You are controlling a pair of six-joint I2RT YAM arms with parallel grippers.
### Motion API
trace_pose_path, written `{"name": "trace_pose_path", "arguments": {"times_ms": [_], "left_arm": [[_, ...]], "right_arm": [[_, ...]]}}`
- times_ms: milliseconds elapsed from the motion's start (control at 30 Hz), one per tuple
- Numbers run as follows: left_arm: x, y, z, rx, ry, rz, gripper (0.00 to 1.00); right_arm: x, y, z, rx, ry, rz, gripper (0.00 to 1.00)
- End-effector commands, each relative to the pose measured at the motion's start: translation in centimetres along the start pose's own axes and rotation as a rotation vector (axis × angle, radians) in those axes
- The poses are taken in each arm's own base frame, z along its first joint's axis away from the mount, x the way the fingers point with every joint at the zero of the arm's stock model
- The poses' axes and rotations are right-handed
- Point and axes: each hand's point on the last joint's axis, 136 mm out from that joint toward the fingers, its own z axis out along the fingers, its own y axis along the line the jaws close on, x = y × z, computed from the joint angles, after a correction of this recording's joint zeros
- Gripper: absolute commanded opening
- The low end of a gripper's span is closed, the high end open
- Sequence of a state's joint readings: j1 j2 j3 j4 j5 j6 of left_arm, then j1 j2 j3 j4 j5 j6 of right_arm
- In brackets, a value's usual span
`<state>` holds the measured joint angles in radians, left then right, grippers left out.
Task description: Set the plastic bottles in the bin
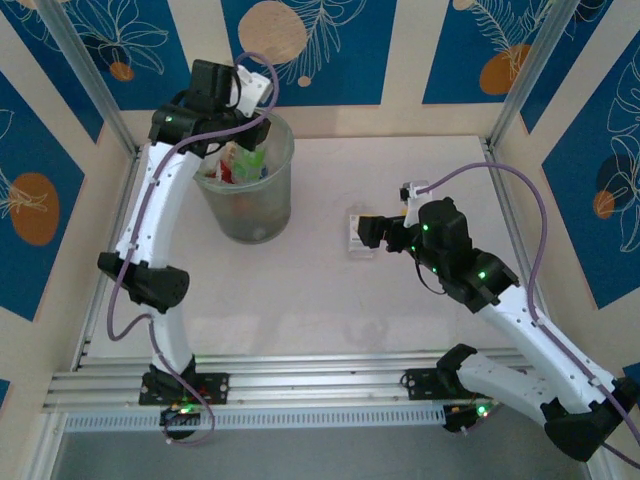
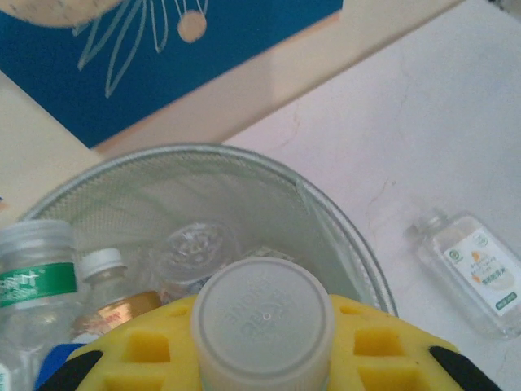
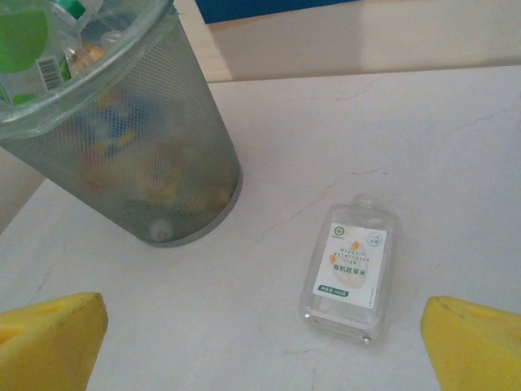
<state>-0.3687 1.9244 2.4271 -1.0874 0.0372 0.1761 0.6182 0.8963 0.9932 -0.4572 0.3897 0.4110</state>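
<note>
Got left gripper [image 2: 262, 352] pinched nearly shut on grey-capped bottle [image 2: 262, 314], yellow pads [image 2: 142, 350] either side of cap, hanging right over mouth of bin [image 2: 326, 213]. Can see several bottles already inside, incl. green-label one [image 2: 32, 277] and small white-capped one [image 2: 102, 265]. Bin upright on table [image 1: 330, 300], far left side. Got right gripper [image 3: 260, 346] spread wide, holding nothing, hovering over flat clear bottle [image 3: 350, 269] lying label-up on table, well apart from bin, off to its right.
</note>
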Motion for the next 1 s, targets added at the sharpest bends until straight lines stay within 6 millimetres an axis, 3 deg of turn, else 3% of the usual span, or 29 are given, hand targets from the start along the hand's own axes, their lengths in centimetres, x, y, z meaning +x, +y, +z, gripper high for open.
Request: {"name": "trace_pose_path", "arguments": {"times_ms": [0,100,267,333,533,633,767,967], "left_arm": [[0.6,-0.4,0.9,0.033,0.031,0.017,0.15],[0.5,-0.9,1.9,0.073,0.023,0.01,0.19],[1.0,-1.2,3.7,0.092,0.045,-0.012,0.37],[1.4,-0.9,4.3,0.075,0.063,-0.02,0.46],[1.5,0.7,5.0,-0.016,0.071,-0.056,0.59],[0.9,0.8,4.7,-0.023,0.045,-0.075,0.58],[0.2,1.6,3.6,-0.068,0.017,-0.109,0.41],[0.7,0.9,3.8,-0.035,0.014,-0.13,0.39]], "right_arm": [[-1.3,0.2,-0.5,-0.006,-0.029,0.023,0.99],[-1.2,0.1,-0.5,-0.003,-0.027,0.026,0.99],[-1.2,0.1,-0.6,-0.002,-0.024,0.03,0.99],[-1.2,0.1,-0.7,0.0,-0.023,0.03,0.99],[-1.2,0.0,-0.7,0.0,-0.022,0.025,0.99],[-1.1,0.0,-0.5,-0.001,-0.018,0.025,0.99],[-1.1,0.0,-0.5,-0.003,-0.02,0.028,0.99],[-1.2,0.0,-0.4,-0.004,-0.025,0.029,0.99]]}}
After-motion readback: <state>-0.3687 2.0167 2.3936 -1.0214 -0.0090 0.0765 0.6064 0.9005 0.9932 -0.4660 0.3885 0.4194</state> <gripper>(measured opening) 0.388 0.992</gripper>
